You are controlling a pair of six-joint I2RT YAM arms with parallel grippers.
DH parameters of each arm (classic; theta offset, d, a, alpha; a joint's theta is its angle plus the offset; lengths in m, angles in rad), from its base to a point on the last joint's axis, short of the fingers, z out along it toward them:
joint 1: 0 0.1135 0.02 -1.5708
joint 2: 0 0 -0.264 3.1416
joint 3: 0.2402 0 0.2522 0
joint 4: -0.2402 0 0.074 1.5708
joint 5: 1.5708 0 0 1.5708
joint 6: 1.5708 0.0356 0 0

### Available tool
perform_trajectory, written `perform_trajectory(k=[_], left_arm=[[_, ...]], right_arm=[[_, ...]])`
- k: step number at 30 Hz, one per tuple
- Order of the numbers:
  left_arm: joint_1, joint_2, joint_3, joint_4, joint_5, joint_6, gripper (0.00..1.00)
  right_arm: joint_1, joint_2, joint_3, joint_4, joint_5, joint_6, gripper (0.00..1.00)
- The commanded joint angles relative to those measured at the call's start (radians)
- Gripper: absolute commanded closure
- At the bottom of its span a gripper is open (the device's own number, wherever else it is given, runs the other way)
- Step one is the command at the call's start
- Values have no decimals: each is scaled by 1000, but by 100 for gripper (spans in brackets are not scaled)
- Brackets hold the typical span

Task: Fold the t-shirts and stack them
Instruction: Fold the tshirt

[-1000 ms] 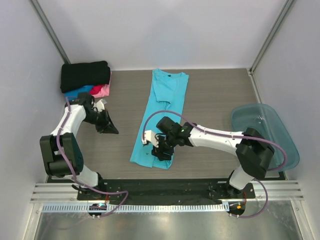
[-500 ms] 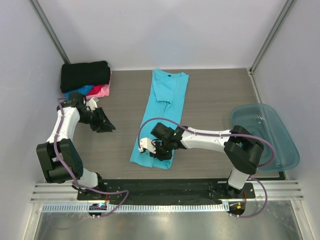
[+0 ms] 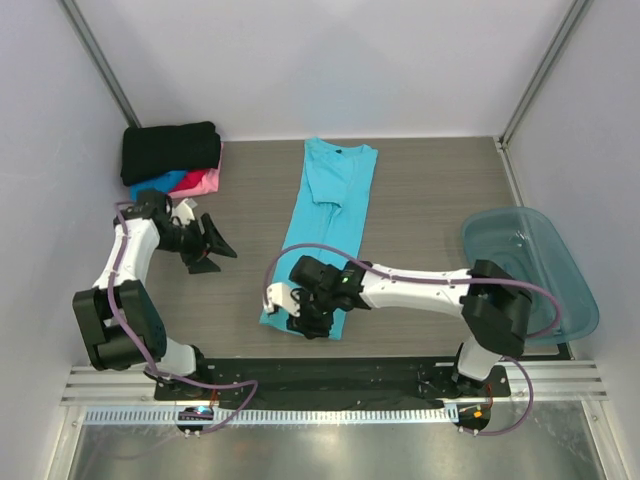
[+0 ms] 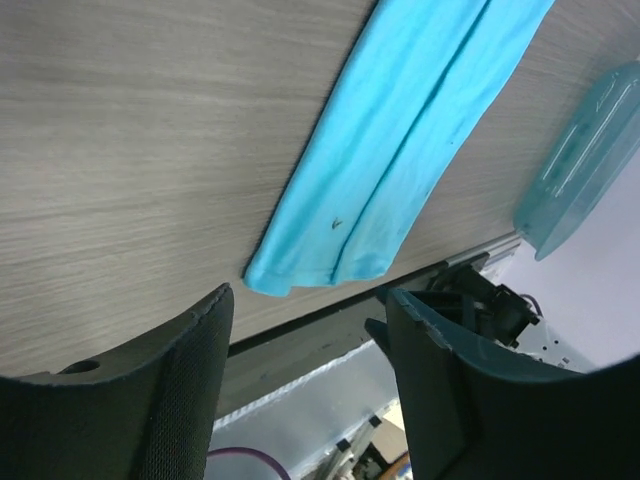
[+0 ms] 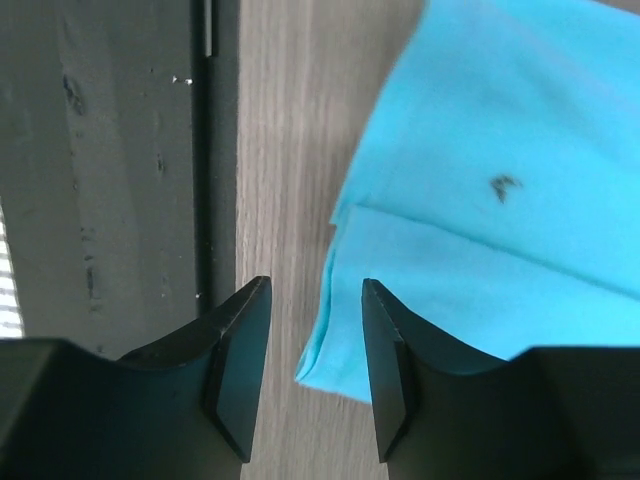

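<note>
The turquoise cloth t-shirt (image 3: 327, 225) lies flat in the middle of the grey wood-grain table (image 3: 430, 200). It is already folded lengthwise into a long strip, collar at the far end and hem towards my bases. I judge it light, limp and easily rumpled, so it will sag from any single pinch. The best hold is on the two near hem corners, taking every layer at once. My right gripper (image 3: 288, 303) hovers by the near-right hem corner with its jaws apart and nothing between them. My left gripper (image 3: 210, 250) hangs well to the left over bare table, jaws spread wide and empty. The stack of folded black, blue and pink-red shirts (image 3: 170, 152) sits in the far left corner. Only the overhead view shows that stack and the strip's whole length. My right wrist view shows the doubled edges at the corner and a small dark speck on the cloth (image 5: 500, 185). My left wrist view takes in the hem from the side, with the translucent teal plastic tub (image 4: 580, 160) beyond.
</note>
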Motion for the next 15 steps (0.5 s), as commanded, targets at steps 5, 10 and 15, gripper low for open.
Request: perform_trajectory(k=[5, 10, 15], left_arm=[[6, -68, -177, 60, 72, -76, 39], [1, -74, -308, 131, 26, -140, 56], [-66, -29, -322, 191, -37, -152, 62]], right_arm=[[-321, -268, -143, 101, -142, 694, 53], [-464, -351, -414, 332, -257, 1125, 52], [-534, -345, -541, 398, -286, 1262, 55]])
